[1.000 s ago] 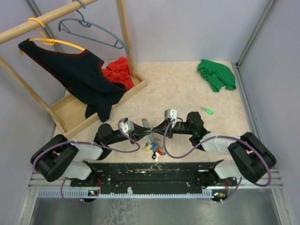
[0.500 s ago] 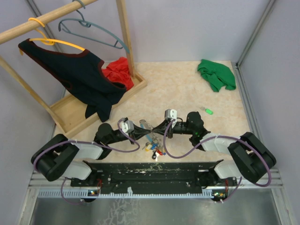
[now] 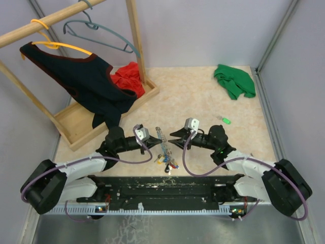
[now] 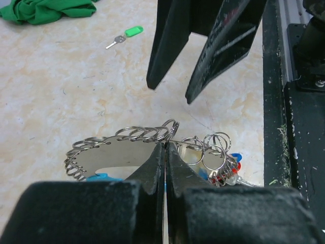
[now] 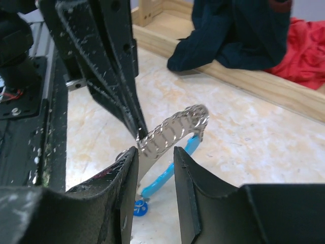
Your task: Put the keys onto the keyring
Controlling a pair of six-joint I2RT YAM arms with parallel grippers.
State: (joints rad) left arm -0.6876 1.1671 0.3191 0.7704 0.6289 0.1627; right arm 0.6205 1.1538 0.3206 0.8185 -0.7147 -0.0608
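Observation:
My left gripper [image 3: 153,140] is shut on the flat metal edge of the keyring [image 3: 161,142], a silvery coiled loop with a light-blue segment. It holds the loop on edge well above the table. In the left wrist view the jaws [image 4: 166,145] pinch the keyring [image 4: 117,145], and its tags [image 4: 227,165] hang to the right. My right gripper [image 3: 174,139] is open and faces the ring. In the right wrist view [image 5: 155,152] the keyring [image 5: 175,127] stands just beyond its open fingertips. The green key [image 3: 225,120] lies alone on the table, and also shows in the left wrist view [image 4: 127,33]. The red key hangs from the ring.
A green cloth [image 3: 234,80] lies at the back right. A wooden rack with a tray base [image 3: 101,119] stands at the left with a dark garment [image 3: 81,81] and a red cloth [image 3: 129,77]. The black base rail [image 3: 162,183] runs along the near edge.
Both grippers have stayed at about the same height. My right gripper has drawn a little to the right, away from the ring. My left gripper still holds the keyring.

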